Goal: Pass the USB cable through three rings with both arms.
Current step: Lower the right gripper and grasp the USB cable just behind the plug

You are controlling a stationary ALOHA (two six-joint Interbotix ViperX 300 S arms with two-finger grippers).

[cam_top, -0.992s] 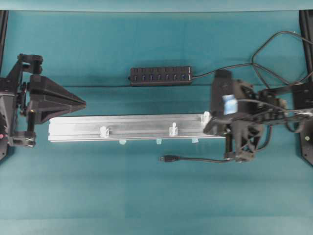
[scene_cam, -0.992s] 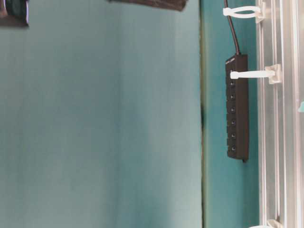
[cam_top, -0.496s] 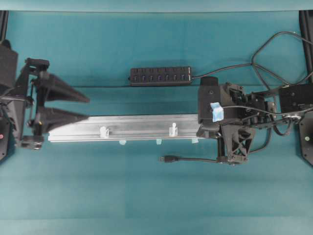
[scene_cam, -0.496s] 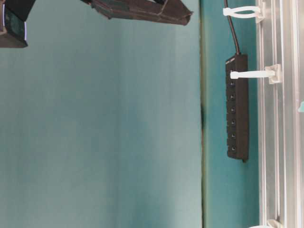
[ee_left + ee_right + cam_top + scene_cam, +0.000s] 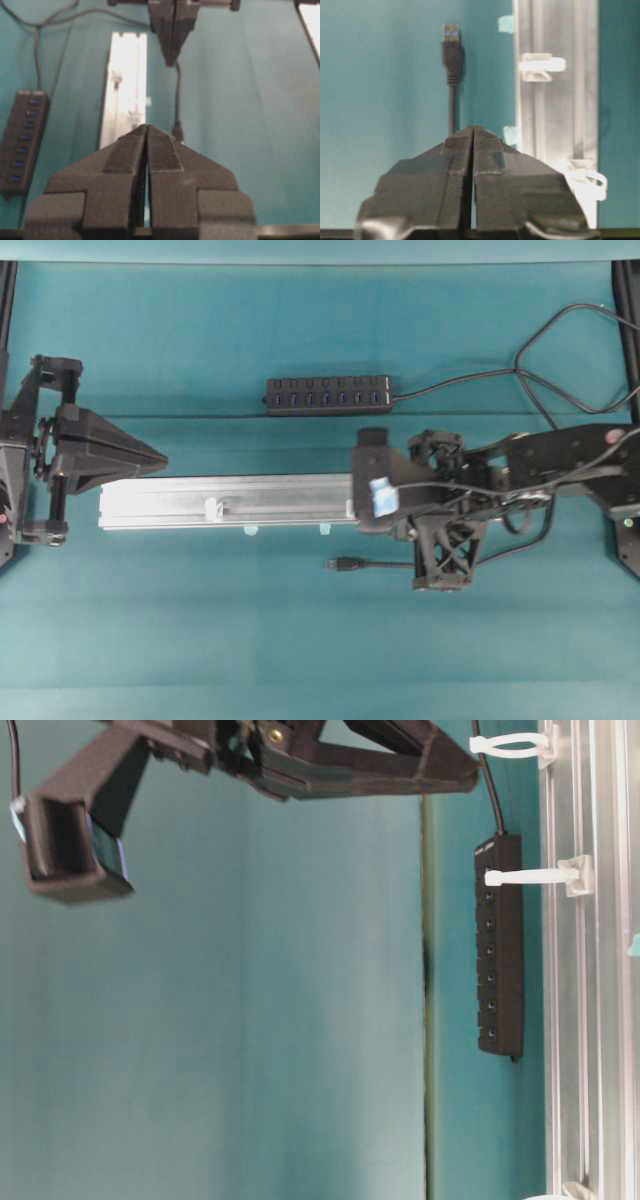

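Observation:
The USB cable lies on the teal cloth in front of the rail, its plug [image 5: 343,563] [image 5: 451,47] pointing left. Its cord runs right and disappears under my right gripper [image 5: 437,567] [image 5: 472,128] [image 5: 472,775]. That gripper points steeply down and is shut, with nothing showing between its fingers. The cord passes just in front of its tip. One ring [image 5: 212,508] stands clear on the rail's left part; the right arm covers the other two from overhead. Two rings [image 5: 540,65] [image 5: 585,180] show in the right wrist view. My left gripper [image 5: 163,455] [image 5: 146,127] is shut and empty, off the rail's left end.
The aluminium rail [image 5: 160,502] runs left to right across the middle. Behind it lies a black multi-port hub [image 5: 328,395], whose cord loops at the far right [image 5: 560,350]. Small pale-cyan tabs [image 5: 250,530] line the rail's front edge.
The right arm has slid left along the rail, above the cord; the plug has stayed put. The left gripper opened, then shut again and drew slightly left.

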